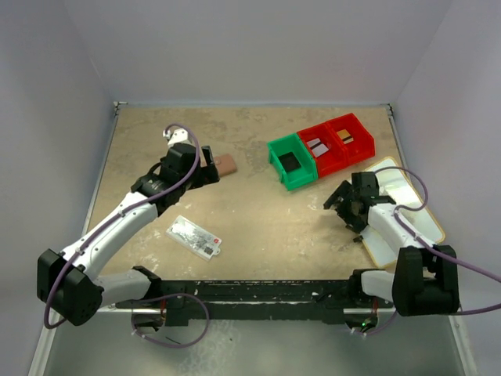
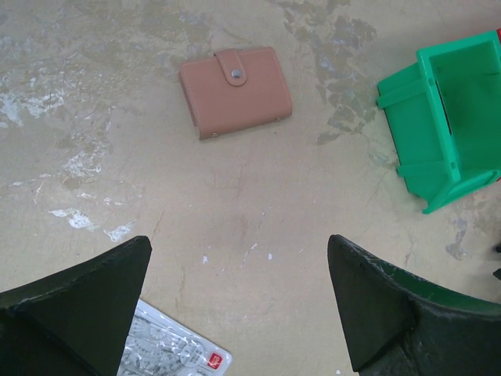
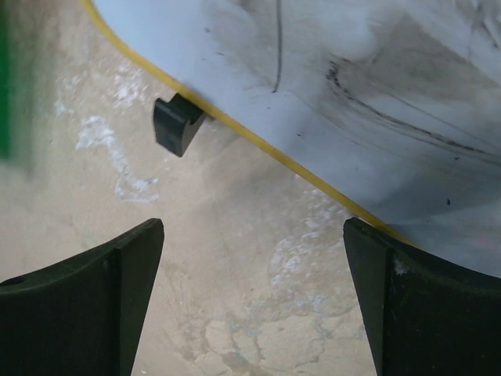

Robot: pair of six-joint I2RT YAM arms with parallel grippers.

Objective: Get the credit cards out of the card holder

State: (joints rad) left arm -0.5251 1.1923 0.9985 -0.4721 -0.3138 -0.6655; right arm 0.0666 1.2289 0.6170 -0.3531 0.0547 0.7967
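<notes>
The card holder [image 2: 235,90] is a small reddish-brown wallet, closed by a snap tab, lying flat on the table. It also shows in the top view [image 1: 224,164], just right of my left wrist. No cards show outside it. My left gripper [image 2: 239,301] is open and empty, above the bare table short of the card holder. My right gripper [image 3: 254,301] is open and empty, low over the table next to the white board's yellow edge [image 3: 258,145]. In the top view it [image 1: 342,205] sits at the right.
A green bin [image 1: 292,161] and two red bins [image 1: 338,142] holding small items stand at the back right. A white clear packet with a red mark [image 1: 194,236] lies near the front left. A white yellow-rimmed board [image 1: 407,210] lies on the right, with a small black block [image 3: 176,124] at its edge.
</notes>
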